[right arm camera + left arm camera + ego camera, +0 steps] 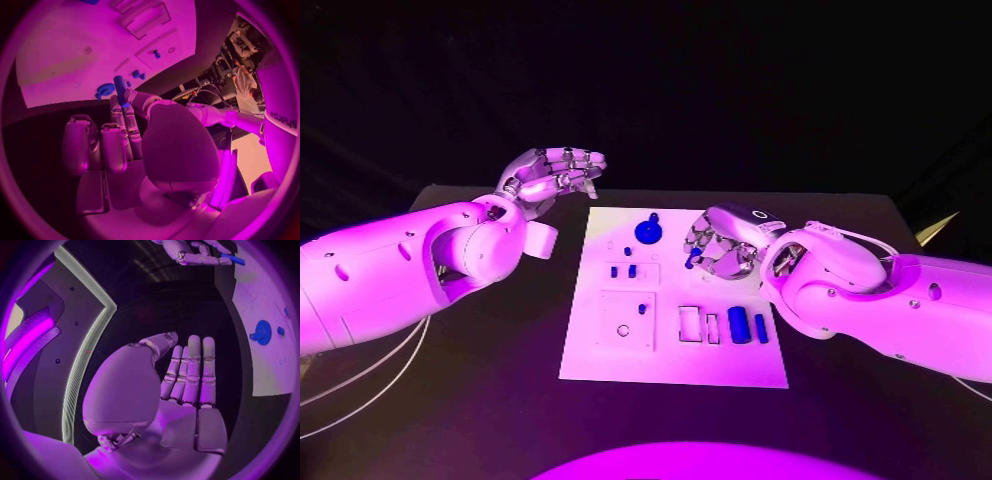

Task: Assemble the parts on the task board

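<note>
**Right hand carries a blue peg above the board**

The right hand [718,243] hovers over the far right part of the white board [610,350], pinching a small blue peg [120,88] between its fingertips; in the right wrist view the peg sticks out past the fingers [128,125], pointing toward the board. The other fingers are curled in beside the grasping ones.

The left hand [553,175] is raised off the board's far left corner, well apart from every part. Its fingers are loosely curled in the head view and lie straight and together in the left wrist view, and it holds nothing.

Just beside the right hand, toward the left hand, a round blue knob [649,231] stands on the board. Nearer the robot than the right hand, two blue bars [749,326] lie side by side next to pale rectangular slots [691,323].

Judging from this, the step in hand is carrying the peg to its seat. Which hole it belongs to cannot be told. The next move likely calls for turning the peg upright over a matching hole and lowering it straight, since a tilted peg could jam or slip from so light a pinch.
</note>
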